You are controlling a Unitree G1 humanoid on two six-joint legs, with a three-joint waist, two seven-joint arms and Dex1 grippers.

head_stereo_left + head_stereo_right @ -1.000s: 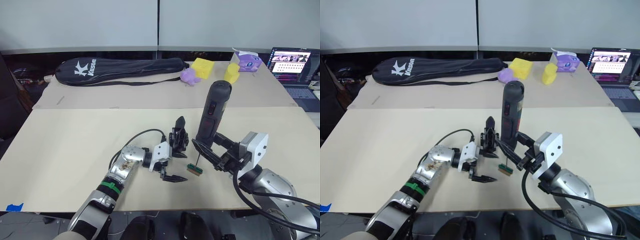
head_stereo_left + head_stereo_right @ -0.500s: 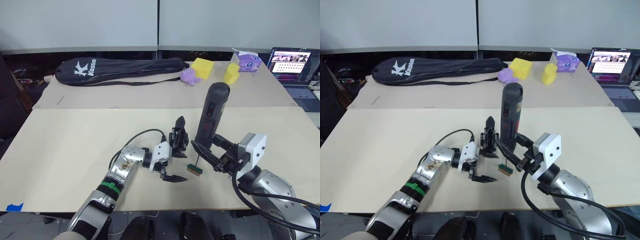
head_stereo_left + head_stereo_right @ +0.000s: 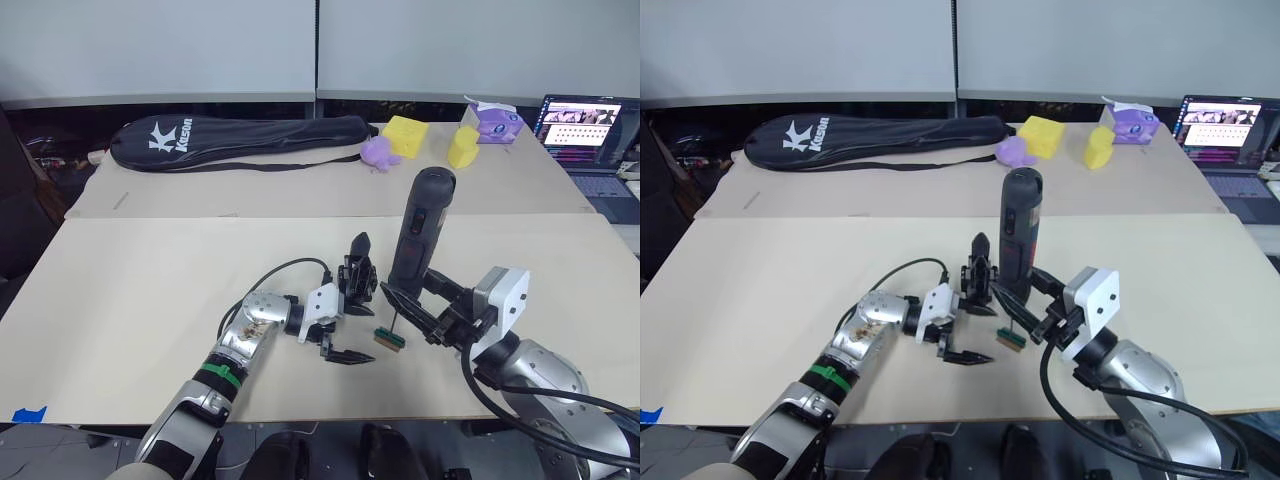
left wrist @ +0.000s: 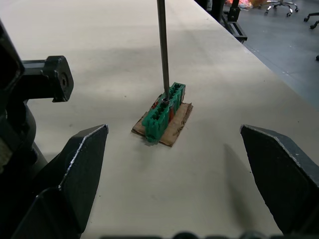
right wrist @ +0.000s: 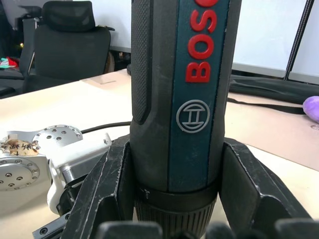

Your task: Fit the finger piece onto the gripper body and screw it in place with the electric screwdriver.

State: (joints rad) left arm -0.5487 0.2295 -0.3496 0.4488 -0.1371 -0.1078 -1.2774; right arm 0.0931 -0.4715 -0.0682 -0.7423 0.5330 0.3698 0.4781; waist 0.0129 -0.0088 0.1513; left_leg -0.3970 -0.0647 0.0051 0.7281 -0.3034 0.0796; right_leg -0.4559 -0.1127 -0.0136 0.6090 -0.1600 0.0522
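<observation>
Fingers: right gripper pinches our screwdriver, left gripper spread by gripper body | bit sits in green block | risk: tilt slips bit, block skids across table

**Readable markings**

The electric screwdriver, in the centre of the right wrist view, carries red letters "BOS" running up its dark blue strip, cut off by the top edge. Below them sits a silver circular emblem. In the upper left of the left eye view, a long black bag bears a white "K" and a word reading roughly "Kason". The laptop screen at upper right shows text too small to read.
</observation>
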